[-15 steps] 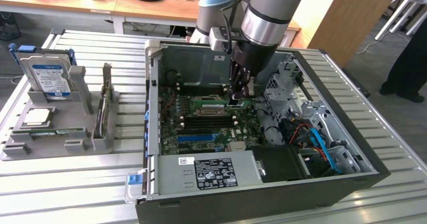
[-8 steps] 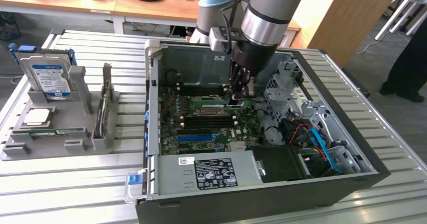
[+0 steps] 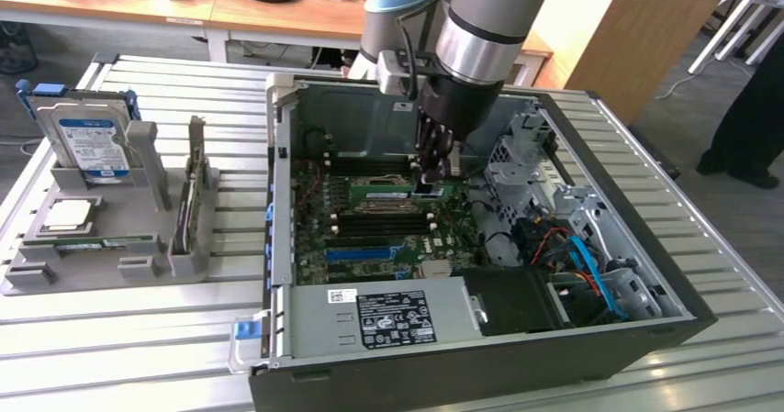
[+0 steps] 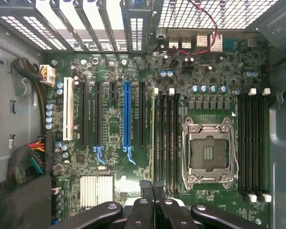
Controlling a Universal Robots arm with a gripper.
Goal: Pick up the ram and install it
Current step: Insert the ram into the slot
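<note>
The ram (image 3: 389, 189) is a green stick with a white sticker. It is held on edge in the air above the motherboard (image 3: 367, 238), inside the open computer case (image 3: 490, 339). In the wrist view the ram (image 4: 155, 138) appears edge-on as a thin line beside the CPU socket (image 4: 207, 152), in line with the slots. My gripper (image 3: 428, 185) reaches down into the case at one end of the stick. Its black fingers (image 4: 145, 193) are close together around that end of the ram, so the gripper (image 4: 153, 192) is shut on it.
A grey holder (image 3: 110, 265) on the exterior view's left carries a blue-labelled hard drive (image 3: 84, 141), a dark expansion card (image 3: 190, 192) and a CPU (image 3: 68, 215). In the case are the power supply (image 3: 392, 316), blue cables (image 3: 588, 265) and a drive cage (image 3: 527, 150). A person's legs (image 3: 747, 109) stand far right.
</note>
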